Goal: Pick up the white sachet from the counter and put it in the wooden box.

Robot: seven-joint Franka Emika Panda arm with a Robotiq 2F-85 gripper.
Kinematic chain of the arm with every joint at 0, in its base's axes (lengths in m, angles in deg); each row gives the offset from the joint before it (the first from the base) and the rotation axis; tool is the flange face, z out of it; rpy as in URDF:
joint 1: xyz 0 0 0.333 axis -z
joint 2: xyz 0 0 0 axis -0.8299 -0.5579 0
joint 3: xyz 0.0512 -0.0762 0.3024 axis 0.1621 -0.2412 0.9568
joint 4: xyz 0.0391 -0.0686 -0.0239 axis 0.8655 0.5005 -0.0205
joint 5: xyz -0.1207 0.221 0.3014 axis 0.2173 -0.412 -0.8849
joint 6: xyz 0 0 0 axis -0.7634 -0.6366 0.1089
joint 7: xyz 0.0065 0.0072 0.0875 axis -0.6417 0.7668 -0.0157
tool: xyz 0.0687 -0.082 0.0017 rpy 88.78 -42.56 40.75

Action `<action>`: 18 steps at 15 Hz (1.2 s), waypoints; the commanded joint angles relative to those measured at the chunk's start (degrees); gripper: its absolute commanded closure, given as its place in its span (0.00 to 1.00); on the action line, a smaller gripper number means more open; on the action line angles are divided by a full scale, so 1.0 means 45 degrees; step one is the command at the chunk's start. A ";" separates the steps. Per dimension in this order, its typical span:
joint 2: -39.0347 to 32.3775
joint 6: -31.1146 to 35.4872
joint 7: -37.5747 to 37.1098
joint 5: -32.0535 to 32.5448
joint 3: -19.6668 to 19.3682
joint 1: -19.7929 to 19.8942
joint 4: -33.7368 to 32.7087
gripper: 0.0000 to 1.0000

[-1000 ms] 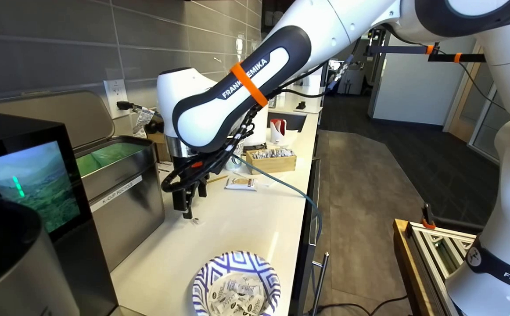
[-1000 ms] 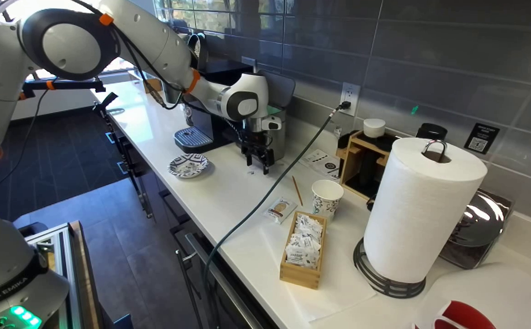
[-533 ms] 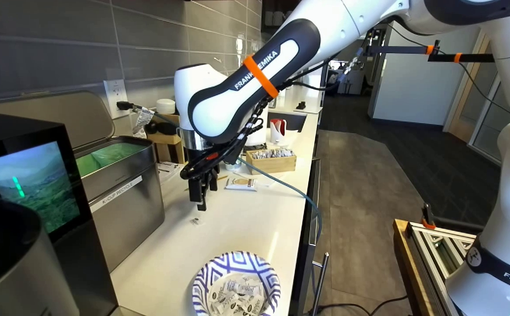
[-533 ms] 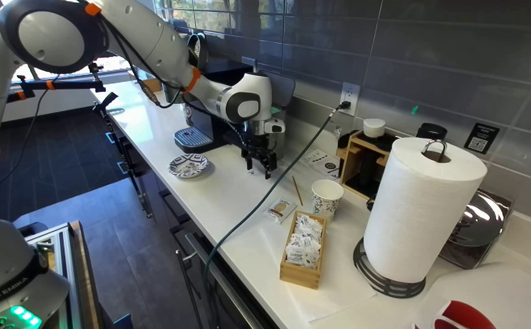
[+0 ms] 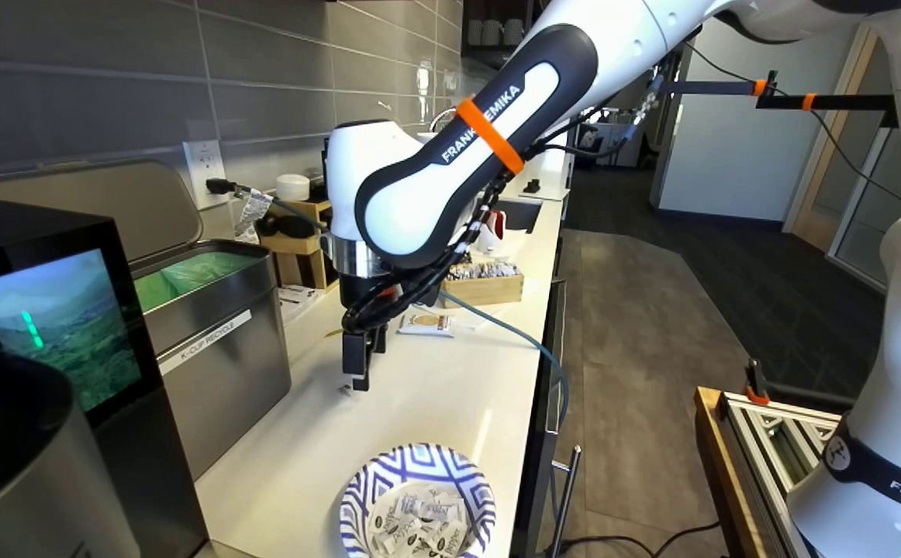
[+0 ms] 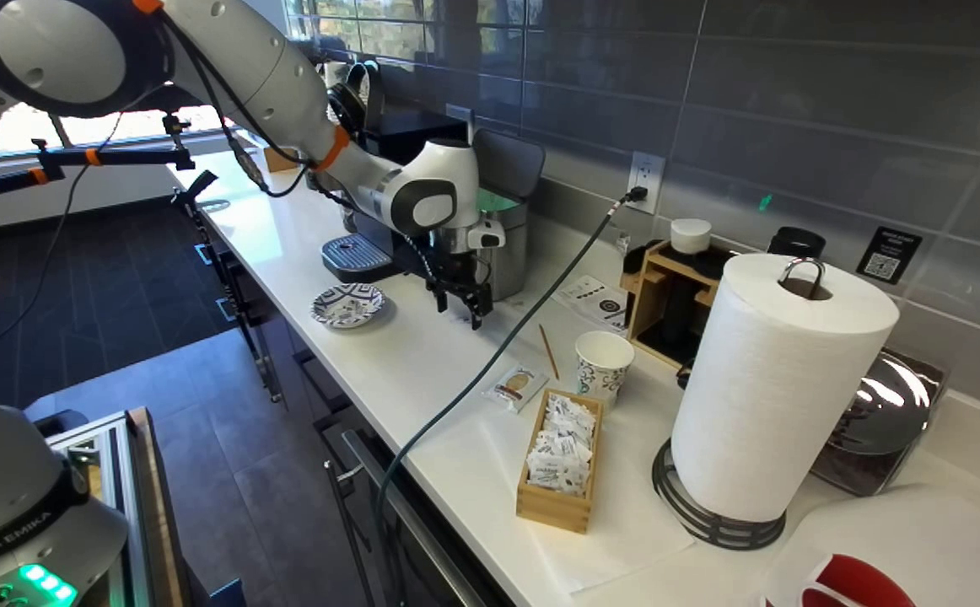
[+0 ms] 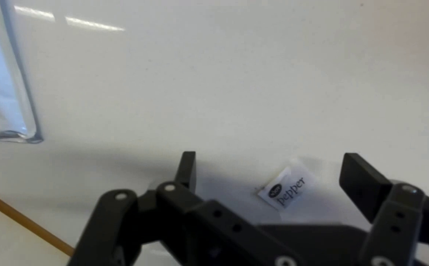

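Wrist view, pincer (image 7: 268, 170): spread wide, both fingers well apart, nothing in its hold.
White sachet (image 7: 286, 189): on the counter (image 7: 218, 92), between the fingers as seen here, slightly off the middle; whether the fingertips touch the surface is hard to judge.
Pinch risk: stopping too high, the pincer would likely close over so thin a thing; pressing too low, it could jam against the counter.
Slant: the sachet lies askew to the fingers, so one could push it round and leave only a corner gripped.
Counter sheen: it hints at little drag, so the sachet may skate ahead of whichever finger meets it first.
Teal cable (image 6: 504, 346): in an exterior view it runs between the pincer and the wooden box (image 6: 556, 510); a low carry could snag it.
Heaped box: packets (image 6: 562, 455) fill it, so one more, dropped carelessly, could slide off.
Paper cup (image 6: 603, 364): just beside the box; a wide swing might knock it.
Pepper print: small, white, four-cornered, near flat, with "pepper" in dark lower-case beside a dark oval mark; probably light and limp to handle.
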 commanded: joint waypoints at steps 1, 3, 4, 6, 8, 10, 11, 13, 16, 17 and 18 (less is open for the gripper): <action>0.0450 0.1213 -0.0058 -0.0145 0.0146 -0.0179 0.1017 0.00; 0.0317 0.1625 -0.0323 0.0137 0.0073 -0.0450 0.1047 0.00; 0.0206 0.1771 -0.0554 0.0287 -0.0002 -0.0631 0.0973 0.00; 0.0078 0.1948 -0.0923 0.0488 -0.0100 -0.0914 0.0822 0.00; -0.0055 0.1941 -0.1371 0.0767 -0.0272 -0.1230 0.0624 0.00; -0.0189 0.1799 -0.1816 0.1055 -0.0465 -0.1455 0.0417 0.00; -0.0315 0.1717 -0.2069 0.1174 -0.0567 -0.1546 0.0236 0.00; -0.0523 0.1556 -0.2460 0.1353 -0.0734 -0.1675 -0.0080 0.00; -0.0839 0.1378 -0.2911 0.1510 -0.0941 -0.1788 -0.0514 0.00; -0.0920 0.1352 -0.3017 0.1540 -0.0999 -0.1809 -0.0611 0.00; -0.1011 0.1306 -0.3100 0.1563 -0.1051 -0.1830 -0.0727 0.00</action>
